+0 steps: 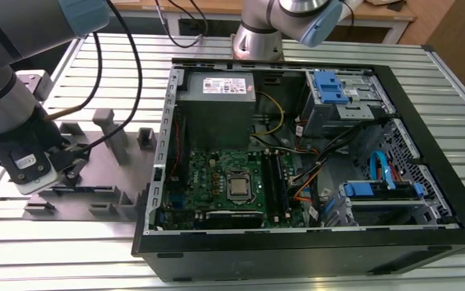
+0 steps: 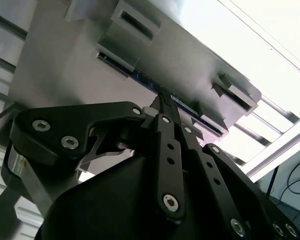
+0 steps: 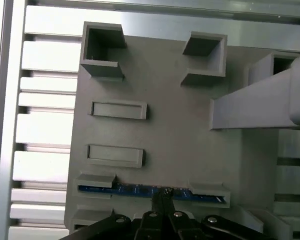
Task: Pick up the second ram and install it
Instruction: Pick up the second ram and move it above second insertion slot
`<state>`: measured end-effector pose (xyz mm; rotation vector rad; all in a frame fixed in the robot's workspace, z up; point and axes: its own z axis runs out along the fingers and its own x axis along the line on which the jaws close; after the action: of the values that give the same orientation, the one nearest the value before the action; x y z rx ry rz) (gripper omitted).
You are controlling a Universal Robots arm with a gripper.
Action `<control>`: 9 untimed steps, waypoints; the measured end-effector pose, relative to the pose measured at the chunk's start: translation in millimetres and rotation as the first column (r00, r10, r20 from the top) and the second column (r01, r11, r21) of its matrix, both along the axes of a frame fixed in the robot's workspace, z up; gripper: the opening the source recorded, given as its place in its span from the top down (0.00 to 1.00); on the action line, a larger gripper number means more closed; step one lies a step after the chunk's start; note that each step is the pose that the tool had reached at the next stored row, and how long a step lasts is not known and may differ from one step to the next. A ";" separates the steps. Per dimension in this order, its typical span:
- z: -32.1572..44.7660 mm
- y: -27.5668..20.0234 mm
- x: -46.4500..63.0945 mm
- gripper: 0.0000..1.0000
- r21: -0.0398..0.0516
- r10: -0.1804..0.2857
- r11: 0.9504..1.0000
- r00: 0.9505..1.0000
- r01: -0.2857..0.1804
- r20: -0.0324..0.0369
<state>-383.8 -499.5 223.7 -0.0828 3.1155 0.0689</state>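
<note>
The second ram is a thin dark stick with a blue-tinted edge, standing on its long edge in two end slots of the grey fixture plate. In both wrist views my gripper pinches its middle from above, with the black fingers drawn together on the stick. In the exterior view the gripper hangs low over the near part of the fixture plate, at the exterior view's left. The stick still sits in its slots.
An open computer case lies to the exterior view's right of the fixture. Inside are the green motherboard, its memory slots and several cables. Grey fixture posts rise beside the gripper. A second arm's base stands behind the case.
</note>
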 end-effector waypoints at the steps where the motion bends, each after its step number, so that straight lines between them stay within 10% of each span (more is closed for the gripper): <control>1: 0.0 0.0 0.0 0.93 0.000 0.019 1.000 1.000 -0.019 0.000; 9: -0.3 0.0 0.0 0.93 0.000 0.143 0.990 0.990 -0.143 0.000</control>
<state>-383.8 -499.5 223.4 -0.3064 3.1047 0.0714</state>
